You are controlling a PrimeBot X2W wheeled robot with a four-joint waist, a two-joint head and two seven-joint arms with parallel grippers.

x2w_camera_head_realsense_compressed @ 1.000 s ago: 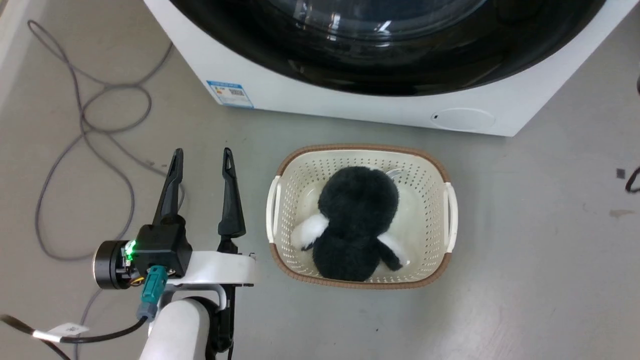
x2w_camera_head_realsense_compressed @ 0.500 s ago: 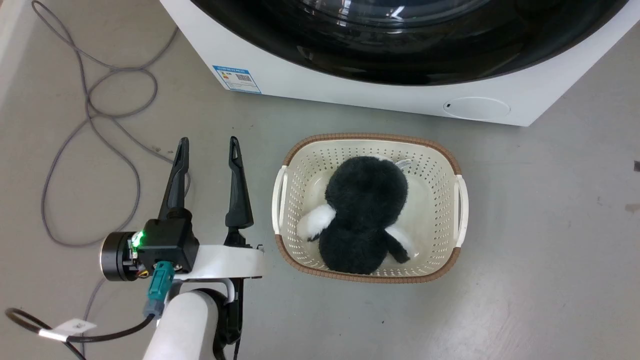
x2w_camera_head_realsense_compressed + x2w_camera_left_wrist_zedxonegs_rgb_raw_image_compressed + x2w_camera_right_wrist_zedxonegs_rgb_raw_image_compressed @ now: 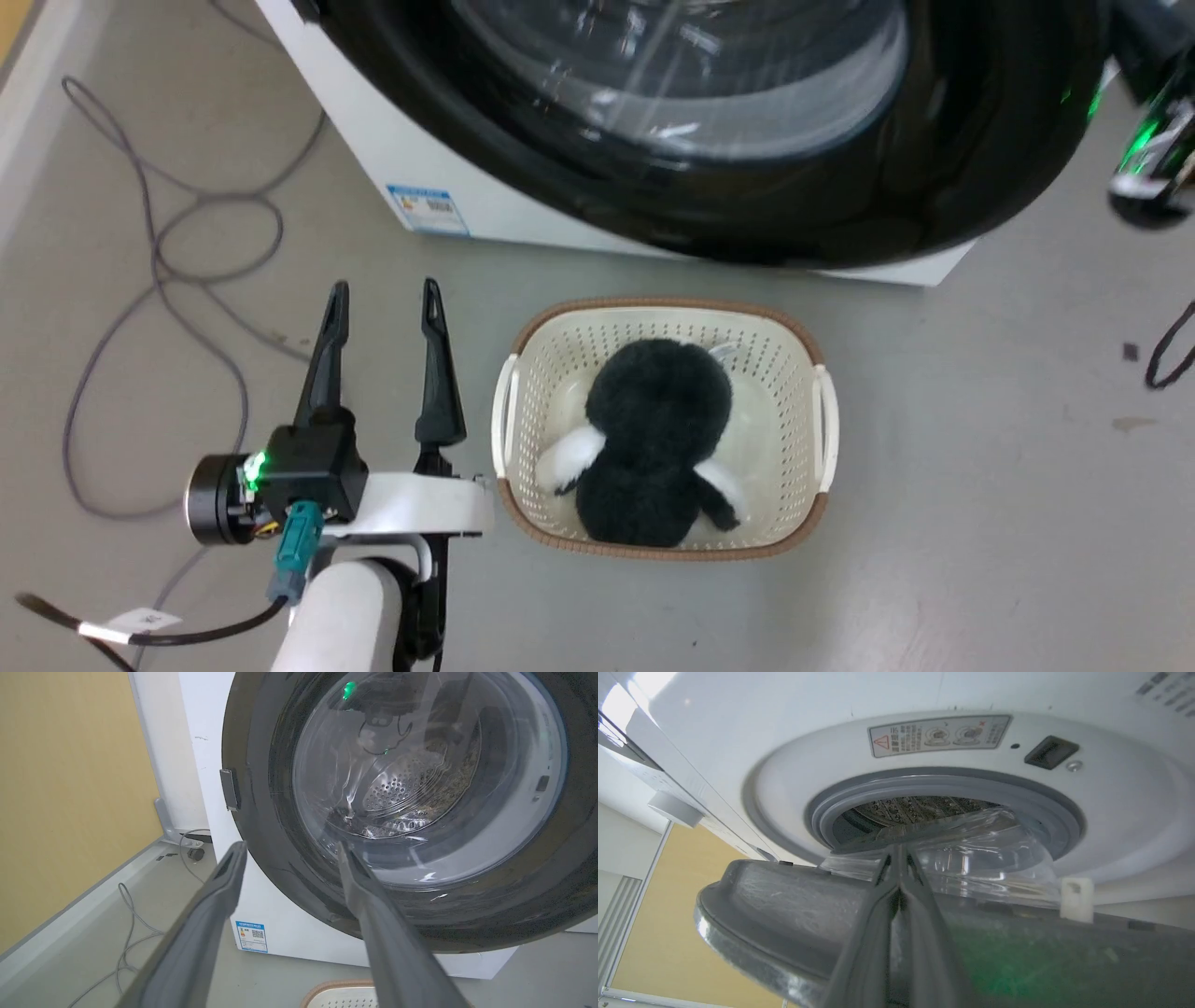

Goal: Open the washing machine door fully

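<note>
Basket: I see a cream perforated basket with a brown rim standing on the floor, near the front of the washing machine.
In the basket: one black plush toy with white patches takes up most of the inside. A bit of something pale shows beside its top, too small for me to tell what.
Door: the washing machine door stands partly open, swung away from the white front. My head view shows its black lower edge hanging above the far rim of the basket.
Opening: the grey rubber ring and the steel drum show in the gap behind the door.
Right tool: its fingers are pressed together with nothing between them. They lie across the inner side of the door, tips at the clear glass bowl. I cannot tell whether they touch it.
Left tool: its fingers are spread and empty. It hangs well above the floor just left of the basket, pointing at the door's lower left and well apart from it.
Cable: grey loops lie on the floor left of the machine.
</note>
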